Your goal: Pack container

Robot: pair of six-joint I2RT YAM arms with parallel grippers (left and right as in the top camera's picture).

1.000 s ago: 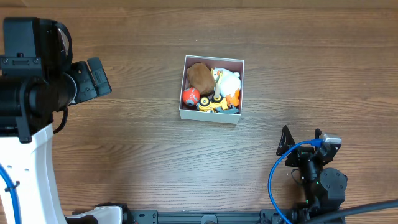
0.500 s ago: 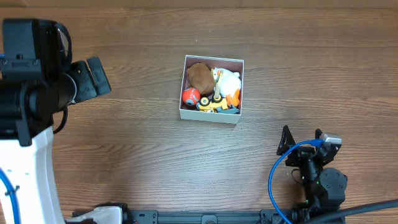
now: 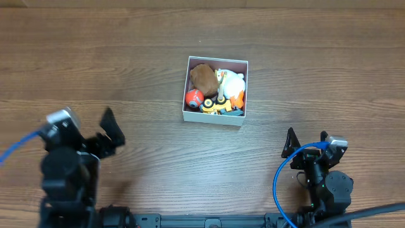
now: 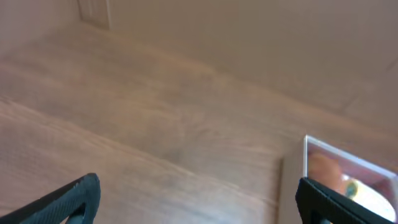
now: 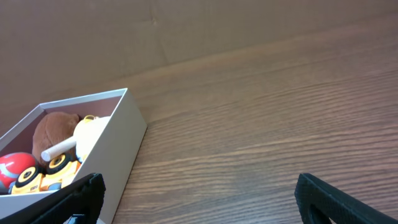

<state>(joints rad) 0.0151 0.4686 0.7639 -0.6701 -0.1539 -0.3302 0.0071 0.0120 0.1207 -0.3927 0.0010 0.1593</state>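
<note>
The container point(image 3: 215, 120), a square white-walled box, sits at the table's middle. It holds a brown plush point(image 3: 204, 77), a white plush point(image 3: 231, 82), a red ball point(image 3: 193, 98) and a yellow toy vehicle point(image 3: 216, 106). My left gripper point(image 3: 112, 132) is open and empty at the front left, far from the box; the left wrist view shows the box's edge point(image 4: 306, 152) at the right, blurred. My right gripper point(image 3: 307, 143) is open and empty at the front right; the right wrist view shows the box point(image 5: 118, 149) at the left with its toys.
The wooden table point(image 3: 126, 63) stretches around the box. A blue cable point(image 3: 281, 177) loops by the right arm's base. The table's far edge meets a plain wall in both wrist views.
The left arm is dropping from a raised pose at the left edge, still high above the table's front left. The right arm and the box have not moved.
</note>
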